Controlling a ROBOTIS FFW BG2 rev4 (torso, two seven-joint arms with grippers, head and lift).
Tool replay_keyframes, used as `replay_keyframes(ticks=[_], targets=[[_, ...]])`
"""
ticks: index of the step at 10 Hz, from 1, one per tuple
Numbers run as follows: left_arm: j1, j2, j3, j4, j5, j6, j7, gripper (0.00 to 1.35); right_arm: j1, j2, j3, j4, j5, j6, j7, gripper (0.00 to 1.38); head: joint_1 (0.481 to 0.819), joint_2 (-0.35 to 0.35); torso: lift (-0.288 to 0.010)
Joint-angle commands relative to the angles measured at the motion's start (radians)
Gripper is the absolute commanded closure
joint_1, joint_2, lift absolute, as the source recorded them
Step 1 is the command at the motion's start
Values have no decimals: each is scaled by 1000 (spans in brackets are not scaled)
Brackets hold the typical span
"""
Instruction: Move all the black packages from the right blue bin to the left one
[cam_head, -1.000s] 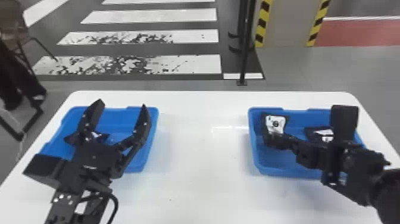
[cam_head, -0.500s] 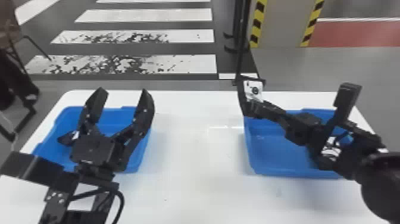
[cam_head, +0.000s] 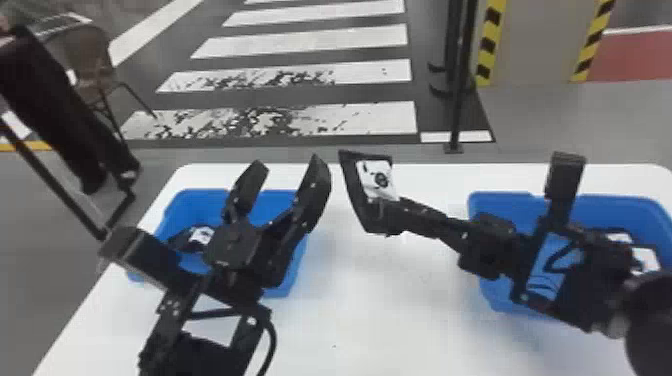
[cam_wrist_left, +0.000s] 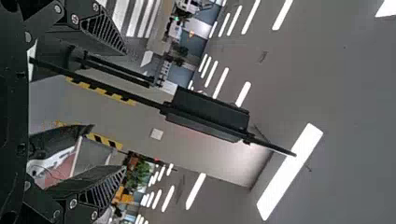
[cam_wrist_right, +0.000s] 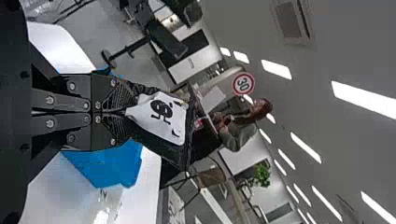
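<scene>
Pinches a black package (cam_head: 377, 180) in the right gripper (cam_head: 400, 212) above the table (cam_head: 400, 310)

Head view: Has the left bin (cam_head: 200, 200) and the right bin (cam_head: 505, 200), both blue, standing well apart on the smooth white top, with a wide strip of table between their facing walls. Runs grey floor behind the table's far edge, on to a crosswalk (cam_head: 360, 119) in worn white stripes, a black pole (cam_head: 456, 110) and a pillar (cam_head: 527, 45) edged in yellow and black. Holds the package tilted, seen against the table's far edge between the bins, near the left gripper (cam_head: 286, 165) but apart from it. Spreads the left fingers wide by the left bin, with a labelled package (cam_head: 187, 239) lying inside. Partly hides more packages (cam_head: 647, 257) in the right bin behind the right arm.

Left wrist view: Spreads the left gripper (cam_wrist_left: 125, 109), with open room between the tips. Looks past the pole to a grey ceiling with light strips (cam_wrist_left: 289, 172).

Right wrist view: Presses the right gripper (cam_wrist_right: 125, 112) together on the package's edge, with the package jutting beyond the tips. Takes in white table, grey floor and a round red-rimmed sign (cam_wrist_right: 243, 84) farther off.
</scene>
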Motion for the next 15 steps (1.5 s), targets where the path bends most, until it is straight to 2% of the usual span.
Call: replay_keyframes(ticks=[1,3,6,9,10,11,12,14,15], targets=[[-4,-8,37,0,-40,64,0,213,-14,-3,61,10,-45,-41,0,1144,676,220,-173],[-6,-8,31,0,-38,93,0,213,-18,-8,69,15,-53,-51,0,1144,683,265,-173],[-23,6,-26,0,118,140,-31,213,-38,-9,128,37,-95,-68,-2,1144,695,247,-173],[-28,10,-38,0,144,167,-44,225,-65,-14,204,54,-139,-73,-5,1144,695,249,-173],[-33,12,-38,0,142,169,-49,420,-70,-14,208,56,-143,-78,-5,1144,695,255,-173],[-31,12,-36,0,138,186,-49,932,-70,-14,208,61,-151,-91,-5,1144,695,256,-173],[-28,12,-30,0,140,218,-48,1220,-72,-14,208,64,-157,-103,-5,1144,695,254,-173],[-31,12,-28,-5,106,253,-48,1205,-77,-12,208,76,-167,-115,-9,1144,695,249,-173],[-31,13,-28,-10,72,233,-46,1205,-77,-11,210,83,-173,-125,-11,1144,695,244,-173]])
